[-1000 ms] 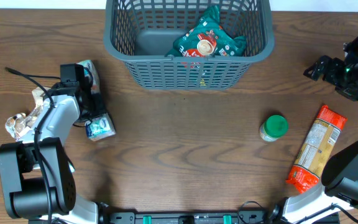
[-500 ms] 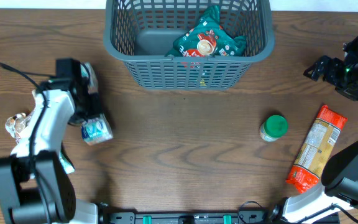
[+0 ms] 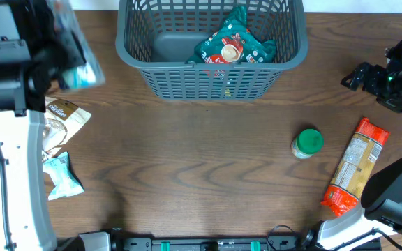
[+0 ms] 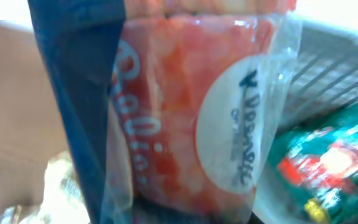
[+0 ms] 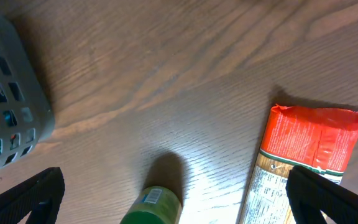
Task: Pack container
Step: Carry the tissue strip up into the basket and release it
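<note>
My left tool [image 3: 67, 43] is pinching a clear packet [image 4: 191, 124] of red stuff tight, hanging high over the far left corner of the bench [image 3: 187, 167], just beside the basket [image 3: 211, 82]. The basket is sitting at the middle of the far edge, carrying a green packet [image 3: 232, 43]. My right tool [image 3: 359, 75] is hovering by the far right corner, jaws gaping wide and gripping nothing.

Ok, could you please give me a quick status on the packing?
Left claw shut on red packet, held up left of container. Right claw open, idle. Container holds one teal packet, left side free. Nothing in the way.
</note>
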Controlling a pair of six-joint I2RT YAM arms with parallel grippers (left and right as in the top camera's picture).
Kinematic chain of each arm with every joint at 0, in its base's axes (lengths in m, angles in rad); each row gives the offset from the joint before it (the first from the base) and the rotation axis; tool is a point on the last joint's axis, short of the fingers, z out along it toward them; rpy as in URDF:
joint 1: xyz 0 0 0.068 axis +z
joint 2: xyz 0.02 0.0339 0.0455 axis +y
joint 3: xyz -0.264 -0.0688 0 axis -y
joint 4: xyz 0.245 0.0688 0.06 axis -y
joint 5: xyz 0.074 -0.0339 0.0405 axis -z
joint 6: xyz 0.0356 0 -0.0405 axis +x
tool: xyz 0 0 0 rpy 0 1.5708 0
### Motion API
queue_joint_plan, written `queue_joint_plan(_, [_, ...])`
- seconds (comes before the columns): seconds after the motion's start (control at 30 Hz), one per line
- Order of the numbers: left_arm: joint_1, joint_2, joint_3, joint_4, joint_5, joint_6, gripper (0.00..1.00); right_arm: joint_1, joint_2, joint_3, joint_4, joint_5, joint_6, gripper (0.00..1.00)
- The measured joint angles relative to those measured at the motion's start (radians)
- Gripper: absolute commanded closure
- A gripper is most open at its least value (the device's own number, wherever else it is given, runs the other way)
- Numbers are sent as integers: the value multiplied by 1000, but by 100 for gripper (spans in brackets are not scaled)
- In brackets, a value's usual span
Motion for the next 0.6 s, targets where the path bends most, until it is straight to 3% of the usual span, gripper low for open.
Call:
queue_joint_plan(0.1, [-77,0,34,134,2,67,94,0,0,0,0,0,0,1])
queue_joint_plan(0.33, [-294,52,40,396,19,404,94,0,0,0,-6,0,0,1])
queue_joint_plan(0.6, [-392,235,40,370,46,756,94,0,0,0,-23,0,0,1])
